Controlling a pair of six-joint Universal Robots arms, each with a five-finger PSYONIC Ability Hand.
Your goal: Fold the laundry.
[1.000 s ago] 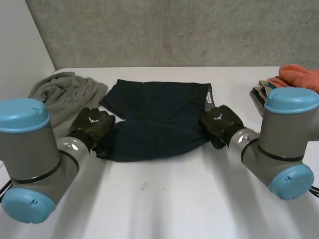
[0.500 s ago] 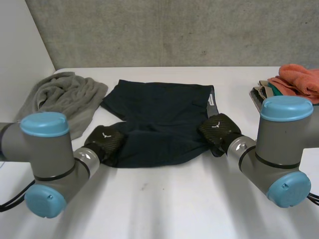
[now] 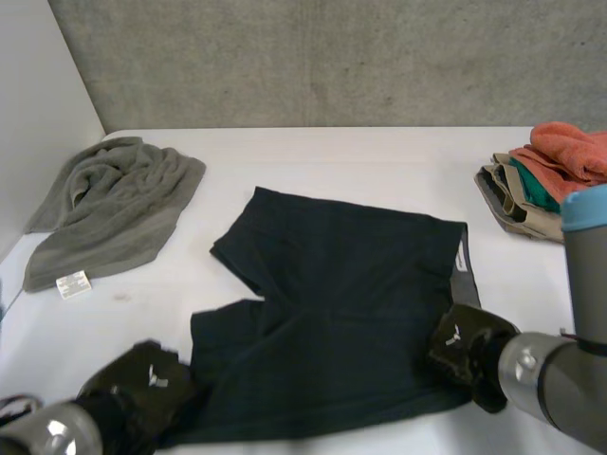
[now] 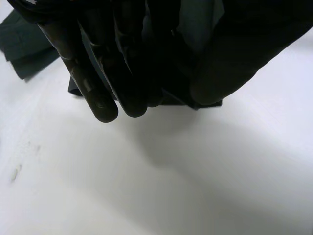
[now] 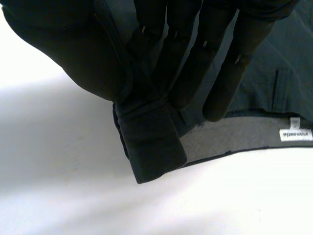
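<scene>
Head view: a pair of dark navy shorts (image 3: pixel 341 303) lies spread near the front of the white counter (image 3: pixel 332 156), waistband toward the robot's right, legs toward its left; the left hand (image 3: pixel 142 384) sits at the near leg's hem corner and the right hand (image 3: pixel 467 349) at the near waistband corner (image 3: pixel 455 327), a two-point hold that looks meant to stretch the near edge flat; a crumpled grey towel (image 3: pixel 114 209) lies at the far left and a stack of folded clothes (image 3: pixel 545 175) at the far right, both well apart from the shorts.

Left wrist view: the fingers (image 4: pixel 105 88) curl down toward the thumb (image 4: pixel 230 63) with dark fabric caught between them; the pinched hem sits low over the bare counter, and whether it touches cannot be told.

Right wrist view: the fingers (image 5: pixel 171 63) close side by side against the thumb (image 5: pixel 73 44), pinching the doubled waistband corner; the grey inner band and a white label (image 5: pixel 296 134) show just beside them; gripping the very corner would likely let the edge travel as one straight line; no fold looks made yet.
</scene>
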